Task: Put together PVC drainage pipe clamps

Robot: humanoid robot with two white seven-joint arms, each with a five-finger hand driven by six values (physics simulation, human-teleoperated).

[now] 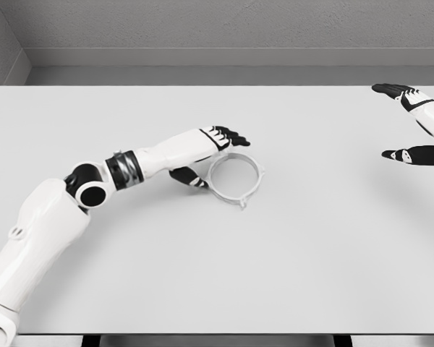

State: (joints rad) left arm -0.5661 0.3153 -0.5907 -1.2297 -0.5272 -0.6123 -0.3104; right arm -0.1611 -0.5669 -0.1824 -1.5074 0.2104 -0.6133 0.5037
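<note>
Grey walls behind, and in front a wide white table [289, 253] filling almost whole view. Floor strip visible between wall and far table edge.

Near the middle of the table, a little to the right: one white ring-shaped pipe clamp [235, 178], lying flat, with small tabs sticking out from its rim, one at the lower side and one at the right. Round opening fully visible, table surface seen through it.

Left arm coming in from lower left corner, white shell with a dark band at the forearm and a dark round joint at the elbow. Left hand [211, 153] placed just beside the clamp, at its left and upper-left side. Black fingers [233, 136] stretched out above the upper rim of the ring, thumb [188, 176] pointing down at the left of the ring. Wide, relaxed posture, nothing gripped. Whether the thumb tip touches the ring or stays just apart: cannot tell from this view.

Right hand [419, 123] at the far right edge of the picture, well apart from the clamp, partly cut by the frame. Fingers spread wide, upper ones pointing left near the far table edge, thumb lower down, holding nothing.
</note>
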